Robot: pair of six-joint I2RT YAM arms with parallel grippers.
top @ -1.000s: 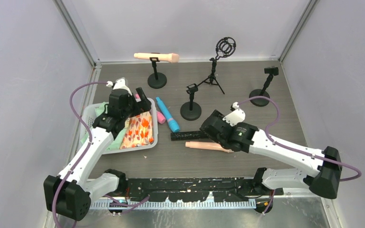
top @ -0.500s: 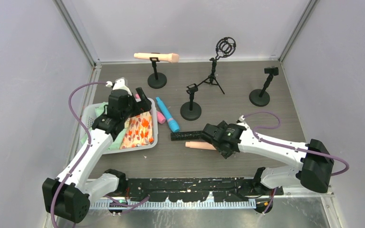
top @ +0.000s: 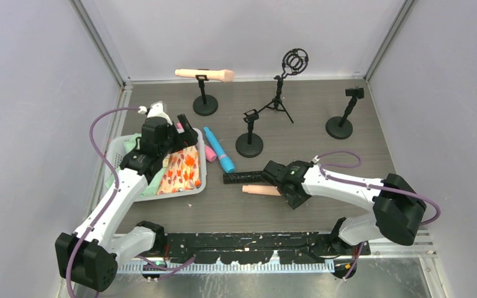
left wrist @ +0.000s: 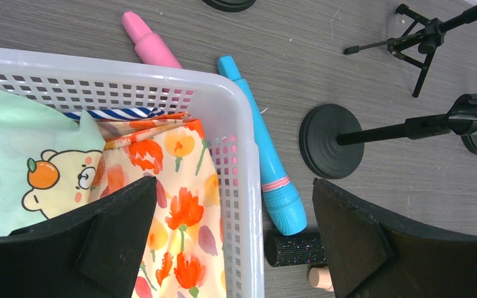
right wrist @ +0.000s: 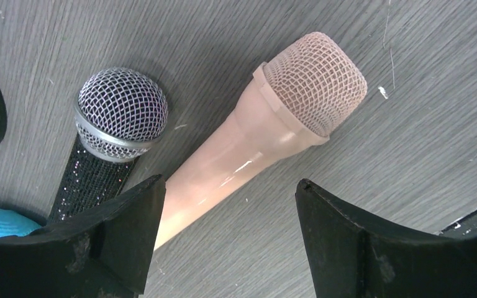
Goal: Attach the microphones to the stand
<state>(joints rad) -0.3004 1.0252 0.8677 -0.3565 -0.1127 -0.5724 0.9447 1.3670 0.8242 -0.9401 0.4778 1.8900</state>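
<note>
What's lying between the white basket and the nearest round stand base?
The blue microphone, flat alongside the basket, with a pink stick farther back; the left wrist view shows it.

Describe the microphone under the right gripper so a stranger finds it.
From the white basket on the left of the table, go right past the blue microphone to two lying together under the right gripper. It is the nearer one, the peach-beige microphone; the black microphone beside it glitters and has a silver head.
</note>
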